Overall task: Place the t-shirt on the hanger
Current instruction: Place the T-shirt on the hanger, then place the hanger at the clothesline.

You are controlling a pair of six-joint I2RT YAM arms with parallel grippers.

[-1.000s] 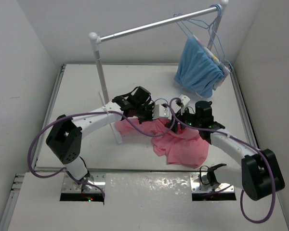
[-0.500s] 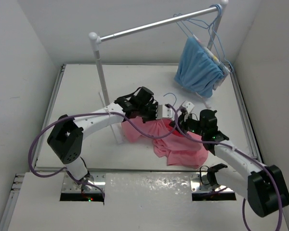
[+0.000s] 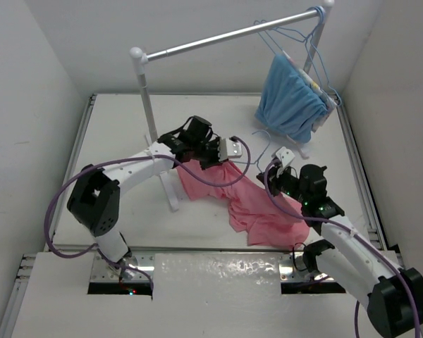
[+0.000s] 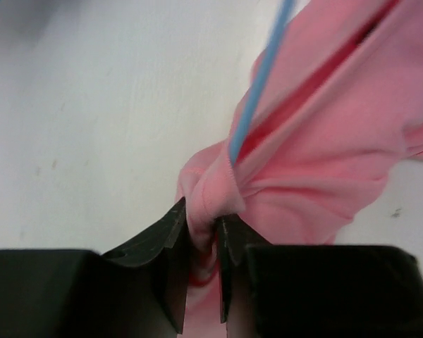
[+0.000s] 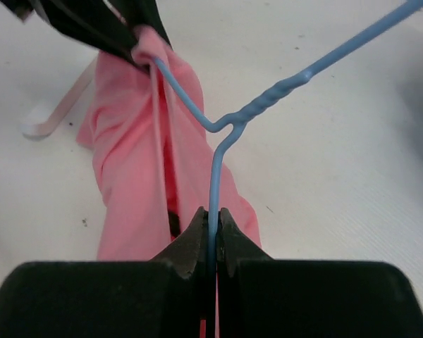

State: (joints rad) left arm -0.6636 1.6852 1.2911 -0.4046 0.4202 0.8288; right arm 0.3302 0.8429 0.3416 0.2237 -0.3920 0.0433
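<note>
The salmon-pink t-shirt (image 3: 222, 190) lies stretched across the table from the middle toward the near right. My left gripper (image 3: 225, 150) is shut on a bunched fold of it (image 4: 203, 224) at its far end. The pale-blue wire hanger (image 3: 263, 141) pokes out of the cloth there, and one of its arms (image 4: 259, 84) runs into the shirt's opening. My right gripper (image 3: 279, 162) is shut on the hanger's wire (image 5: 213, 186) just below the twisted neck, with the t-shirt (image 5: 134, 162) lying underneath. The hook of the hanger is in plain view outside the shirt.
A grey rail stand (image 3: 218, 39) crosses the back; its left post (image 3: 147, 98) and white foot (image 3: 170, 197) stand beside the left arm. A light-blue garment (image 3: 290, 98) and spare wire hangers (image 3: 301, 39) hang at the rail's right end. White walls close in both sides.
My right gripper went from open to shut on the hanger wire and drew back to the right. The left gripper shifted away, pulling the shirt out longer.
</note>
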